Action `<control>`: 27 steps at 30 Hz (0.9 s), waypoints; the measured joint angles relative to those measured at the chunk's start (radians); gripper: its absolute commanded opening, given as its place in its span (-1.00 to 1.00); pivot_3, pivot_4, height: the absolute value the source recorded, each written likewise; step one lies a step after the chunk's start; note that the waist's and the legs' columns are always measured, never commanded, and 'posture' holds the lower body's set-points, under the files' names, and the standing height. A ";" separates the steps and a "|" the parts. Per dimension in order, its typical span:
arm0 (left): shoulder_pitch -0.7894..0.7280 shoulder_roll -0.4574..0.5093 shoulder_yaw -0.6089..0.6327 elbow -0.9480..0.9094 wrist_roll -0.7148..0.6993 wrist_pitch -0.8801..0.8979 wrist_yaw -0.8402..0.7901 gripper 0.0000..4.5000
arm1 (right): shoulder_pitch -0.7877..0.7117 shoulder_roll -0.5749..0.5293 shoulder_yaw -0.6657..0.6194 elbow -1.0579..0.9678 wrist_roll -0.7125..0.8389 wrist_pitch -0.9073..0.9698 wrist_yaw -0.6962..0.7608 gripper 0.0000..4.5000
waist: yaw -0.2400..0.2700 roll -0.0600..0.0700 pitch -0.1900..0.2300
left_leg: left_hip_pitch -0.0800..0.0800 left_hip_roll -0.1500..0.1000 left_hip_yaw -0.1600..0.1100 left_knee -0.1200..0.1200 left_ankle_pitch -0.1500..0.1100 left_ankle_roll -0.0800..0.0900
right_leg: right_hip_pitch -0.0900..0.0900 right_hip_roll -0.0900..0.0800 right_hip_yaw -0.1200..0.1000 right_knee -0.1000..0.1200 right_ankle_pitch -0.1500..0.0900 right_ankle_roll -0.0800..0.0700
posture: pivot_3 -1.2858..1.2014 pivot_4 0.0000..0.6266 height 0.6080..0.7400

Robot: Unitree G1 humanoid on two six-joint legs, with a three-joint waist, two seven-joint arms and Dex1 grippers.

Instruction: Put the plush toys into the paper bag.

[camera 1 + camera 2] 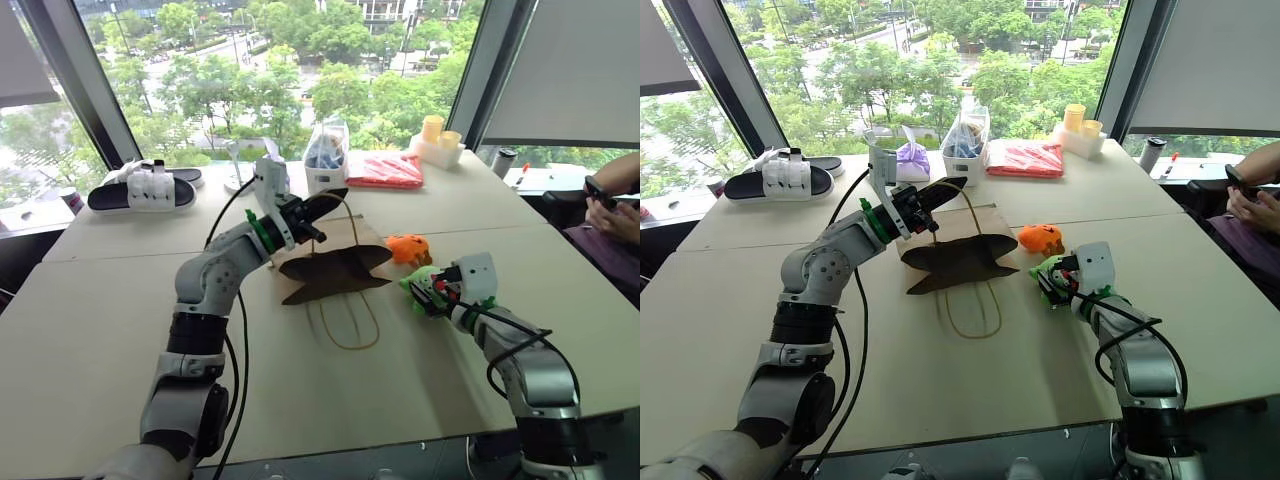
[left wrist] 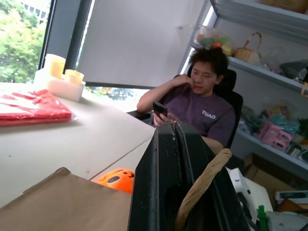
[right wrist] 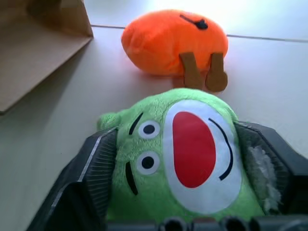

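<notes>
The brown paper bag (image 1: 335,265) lies on the table with its mouth toward me. My left gripper (image 1: 325,203) is shut on one tan loop handle (image 2: 202,187) and holds it lifted above the bag. The other handle (image 1: 345,320) lies flat on the table. The orange plush toy (image 1: 408,248) rests just right of the bag. The green plush toy (image 3: 187,154) with the white-and-red mouth sits on the table in front of the orange one. My right gripper (image 1: 432,292) is closing around the green toy, one finger against each of its sides.
A person (image 1: 615,210) sits at the table's right edge holding a phone. Along the far edge are black-and-white sandals (image 1: 145,188), a purple pouch (image 1: 912,158), a clear plastic bag (image 1: 325,158), a red packet (image 1: 385,170) and yellow cups (image 1: 438,140).
</notes>
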 measured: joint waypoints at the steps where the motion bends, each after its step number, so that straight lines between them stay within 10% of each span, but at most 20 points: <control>1: 0.000 0.001 0.001 -0.007 0.000 0.000 0.005 -1.00 | 0.000 -0.013 0.011 -0.003 -0.004 0.001 0.005 -0.03 | -0.001 0.000 0.000 | 0.000 0.000 0.000 0.000 0.000 0.000 | 0.000 0.000 0.000 0.000 0.000 0.000 | 0.03 -0.52 1.00; 6: 0.000 0.001 0.002 -0.027 -0.002 0.000 0.015 -1.00 | 0.002 -0.034 0.040 -0.010 -0.019 -0.004 0.020 -0.99 | -0.002 0.000 0.000 | 0.000 0.000 0.001 0.000 0.000 0.001 | 0.000 0.000 0.000 0.000 0.000 0.000 | 0.03 -0.52 1.00; 12: 0.000 -0.002 0.002 -0.026 -0.002 0.000 0.019 -1.00 | 0.048 -0.049 0.026 -0.114 0.022 -0.003 0.067 -0.99 | -0.001 0.000 0.000 | 0.000 0.000 0.000 0.001 0.000 0.001 | 0.001 0.000 0.000 0.000 0.000 0.000 | 0.03 -0.52 1.00; 19: -0.025 -0.026 0.017 0.015 -0.024 0.006 0.035 -1.00 | 0.024 -0.143 -0.146 -0.516 0.460 0.277 0.237 -0.99 | 0.000 -0.001 0.000 | 0.000 0.000 -0.001 0.001 -0.001 0.001 | 0.001 0.000 0.000 -0.001 0.000 0.000 | 0.03 -0.52 1.00; 27: -0.039 -0.067 0.025 0.002 -0.074 0.043 0.074 -1.00 | -0.089 -0.102 -0.006 -0.469 0.509 0.346 0.187 -0.99 | -0.002 0.000 0.000 | 0.000 0.000 0.000 0.001 -0.001 0.001 | 0.001 0.000 0.000 0.000 0.000 0.000 | 0.03 -0.52 1.00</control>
